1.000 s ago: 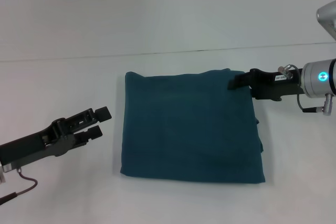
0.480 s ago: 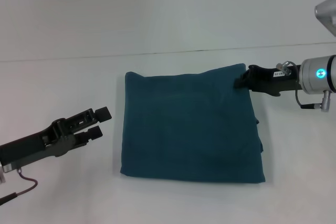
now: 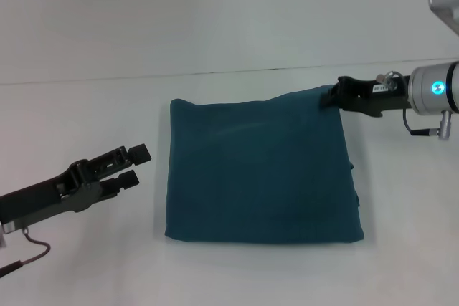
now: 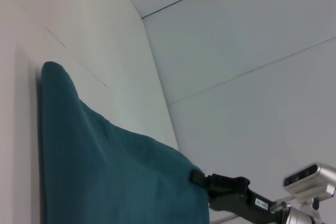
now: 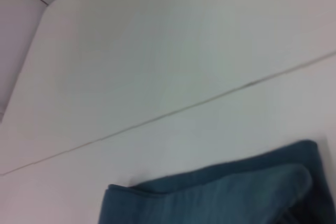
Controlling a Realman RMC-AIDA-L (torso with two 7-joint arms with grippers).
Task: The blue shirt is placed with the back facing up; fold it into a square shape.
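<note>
The blue shirt (image 3: 258,170) lies folded into a rough square in the middle of the white table, plain side up. My right gripper (image 3: 331,98) is at the shirt's far right corner, shut on the cloth and holding that corner a little raised. The left wrist view shows the shirt (image 4: 105,171) with the right gripper (image 4: 197,178) at its lifted corner. The right wrist view shows the shirt's folded far edge (image 5: 220,195). My left gripper (image 3: 135,165) is open and empty, low over the table left of the shirt, apart from it.
The white table (image 3: 86,112) runs on all sides of the shirt. A thin seam line (image 3: 215,73) crosses it behind the shirt. A small bit of cloth (image 3: 355,168) sticks out at the shirt's right edge.
My right gripper has moved right and away, drawing the shirt's far right corner outward with it. The left arm has barely moved.
</note>
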